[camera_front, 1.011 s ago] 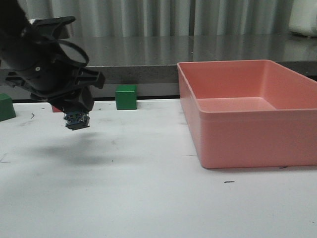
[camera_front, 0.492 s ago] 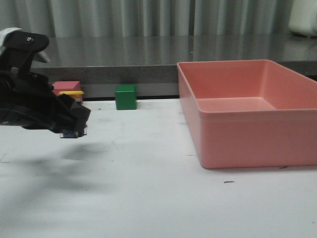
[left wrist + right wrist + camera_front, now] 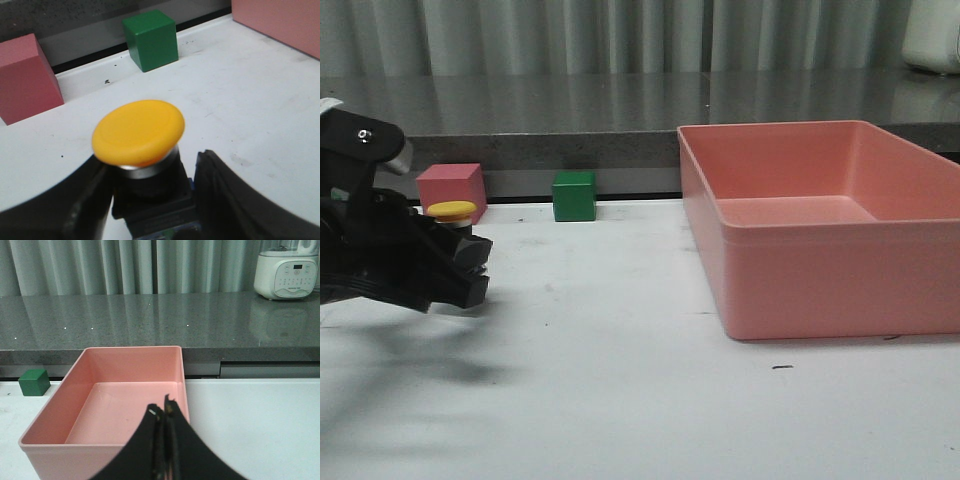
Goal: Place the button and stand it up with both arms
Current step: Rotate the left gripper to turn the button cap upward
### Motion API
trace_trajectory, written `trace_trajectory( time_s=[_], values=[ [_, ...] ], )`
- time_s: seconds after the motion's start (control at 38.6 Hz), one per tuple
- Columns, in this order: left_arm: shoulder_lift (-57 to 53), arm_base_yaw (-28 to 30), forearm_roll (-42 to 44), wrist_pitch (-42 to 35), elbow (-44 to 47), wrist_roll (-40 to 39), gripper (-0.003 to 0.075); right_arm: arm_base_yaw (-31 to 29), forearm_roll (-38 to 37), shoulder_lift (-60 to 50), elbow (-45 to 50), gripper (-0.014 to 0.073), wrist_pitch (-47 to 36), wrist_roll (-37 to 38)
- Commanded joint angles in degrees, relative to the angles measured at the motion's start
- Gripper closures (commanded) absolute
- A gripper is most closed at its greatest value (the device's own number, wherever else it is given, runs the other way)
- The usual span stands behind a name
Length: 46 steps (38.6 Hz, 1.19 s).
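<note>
left fingers [image 3: 150,200] pinch the button [image 3: 138,132] upright; lower gently onto the tabletop [image 3: 640,400] at nine o'clock, then release; right fingers [image 3: 162,412] pressed together

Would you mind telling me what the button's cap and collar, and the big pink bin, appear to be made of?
The button has a yellow cap that looks like smooth matte plastic, evenly coloured with a soft sheen. The collar under it shows a bright silvery edge, probably metal or plated plastic. The pink bin looks like moulded plastic: uniform colour, rounded rim, thin walls, dull finish.

Button [image 3: 452,210] left of bin [image 3: 820,290]; 2 cubes [image 3: 574,195] behind.
</note>
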Motion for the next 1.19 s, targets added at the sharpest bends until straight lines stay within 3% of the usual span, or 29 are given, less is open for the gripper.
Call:
trace_trajectory(
  time_s=[0.0,0.44,0.62,0.91,1.17],
  values=[
    [-1.8,-0.1,-0.8,-7.5,-0.7,0.2,0.0571,-0.3,-0.7,0.6,-1.3,0.0664,-4.9,-0.6],
    [2.0,-0.1,-0.6,-8.5,-0.6,0.2,0.0540,-0.3,-0.7,0.6,-1.3,0.0664,-4.9,-0.6],
    [2.0,-0.1,-0.6,-14.8,1.4,0.2,0.0535,-0.3,-0.7,0.6,-1.3,0.0664,-4.9,-0.6],
    [2.0,-0.1,-0.6,-16.3,3.8,0.2,0.0328,-0.3,-0.7,0.6,-1.3,0.0664,-4.9,-0.6],
    [2.0,-0.1,-0.6,-16.9,3.9,0.2,0.0195,-0.3,-0.7,0.6,-1.3,0.0664,-4.9,-0.6]
  ],
)
